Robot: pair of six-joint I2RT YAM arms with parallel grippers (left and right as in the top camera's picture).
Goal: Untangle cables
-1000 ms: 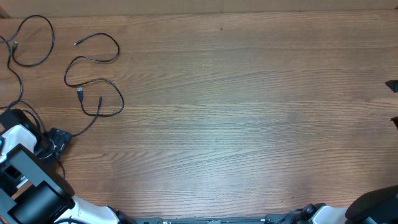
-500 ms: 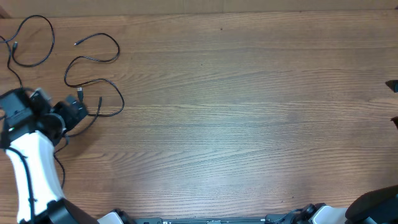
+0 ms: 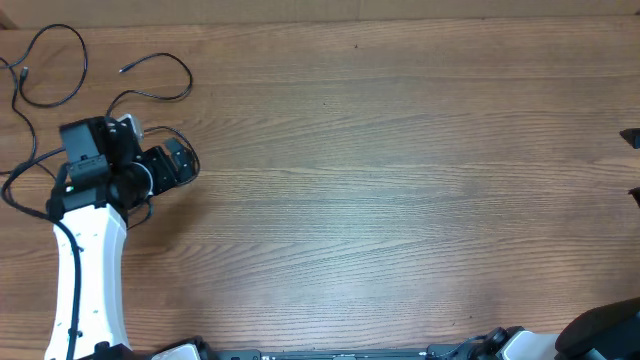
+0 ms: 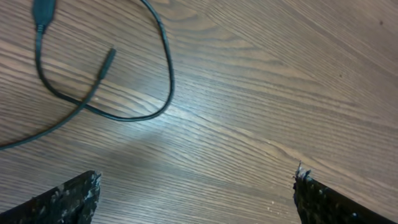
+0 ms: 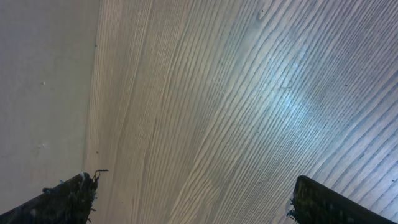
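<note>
Cables [image 4: 171, 81] lie unmoved; left end effector [image 3: 183, 163] has swung in above them.

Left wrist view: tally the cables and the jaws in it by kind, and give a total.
Cables: 2, a looped cable and a straighter cable crossing it, each ending in a plug.
Jaws: 2, those of the left gripper, standing wide apart at the bottom corners with nothing between them.
Total: 4

black cables [image 4: 170, 78], brown wood-grain table [image 3: 400, 180], white arm [image 3: 85, 265]
</note>
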